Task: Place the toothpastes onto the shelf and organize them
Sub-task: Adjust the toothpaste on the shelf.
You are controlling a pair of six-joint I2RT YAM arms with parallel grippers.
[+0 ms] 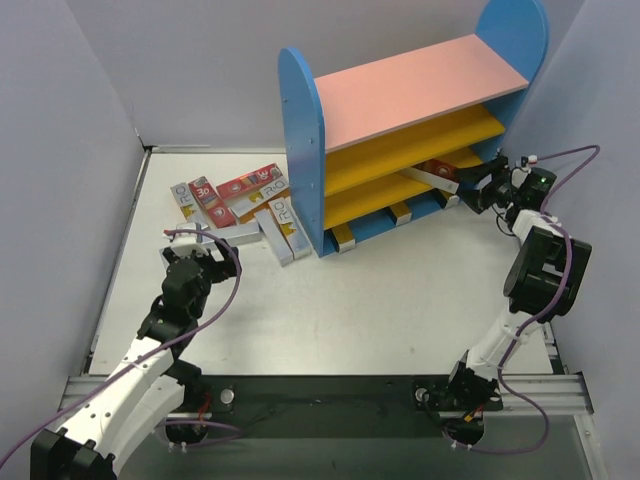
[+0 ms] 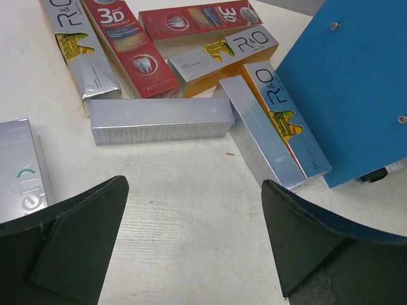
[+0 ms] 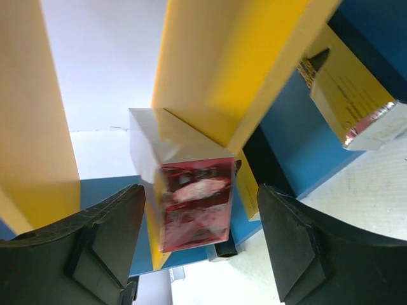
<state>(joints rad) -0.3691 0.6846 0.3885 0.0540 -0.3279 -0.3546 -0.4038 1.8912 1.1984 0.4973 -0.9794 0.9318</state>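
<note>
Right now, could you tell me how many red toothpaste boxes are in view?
3. One red box and a second red box lie piled left of the shelf; a third red box sits on its lower yellow board, at the right gripper. Others may be hidden.

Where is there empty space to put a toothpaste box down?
The pink top board is bare, and the upper yellow board looks bare too. The table in front of the shelf is free. Crowded: left of the shelf, where the toothpastes lie piled, and the blue base, already holding some.
</note>
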